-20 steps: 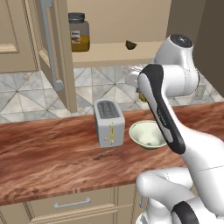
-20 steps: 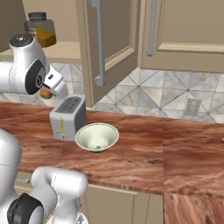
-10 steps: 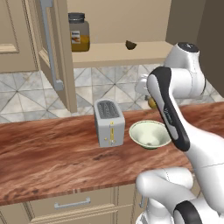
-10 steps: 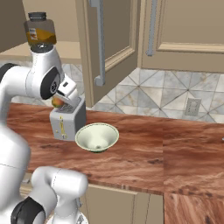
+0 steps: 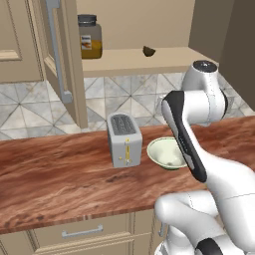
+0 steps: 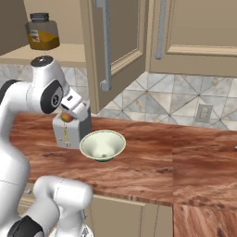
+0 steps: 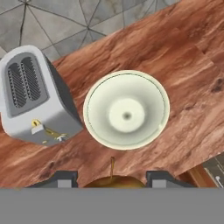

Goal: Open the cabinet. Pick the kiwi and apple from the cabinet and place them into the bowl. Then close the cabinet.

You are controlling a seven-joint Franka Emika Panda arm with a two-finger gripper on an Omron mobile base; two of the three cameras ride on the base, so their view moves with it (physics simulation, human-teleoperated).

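Observation:
My gripper (image 7: 113,179) is shut on the apple (image 7: 114,182), a yellow-orange ball with a thin stem, held between the two dark fingertips (image 7: 65,178). Below the hand stands the pale cream-green bowl (image 7: 148,100), empty, slightly ahead of the apple. From the right, the gripper (image 6: 69,112) carries the apple (image 6: 67,117) in front of the bowl (image 6: 99,143). The kiwi (image 5: 148,51) lies on the shelf of the cabinet (image 5: 139,62), whose left door (image 5: 60,64) stands open. My own forearm partly covers the bowl (image 5: 163,149) in the left base view.
A silver toaster (image 5: 123,140) stands on the wooden counter (image 5: 55,179) just left of the bowl. A dark-lidded jar (image 5: 89,42) with orange contents sits on the cabinet shelf. The open door (image 6: 115,46) hangs out over the counter; the other door (image 6: 199,28) is open too.
The arm has swung away from the shelf and lowered, carrying the apple rightward and down toward the bowl. Bowl, toaster, kiwi and jar have not moved.

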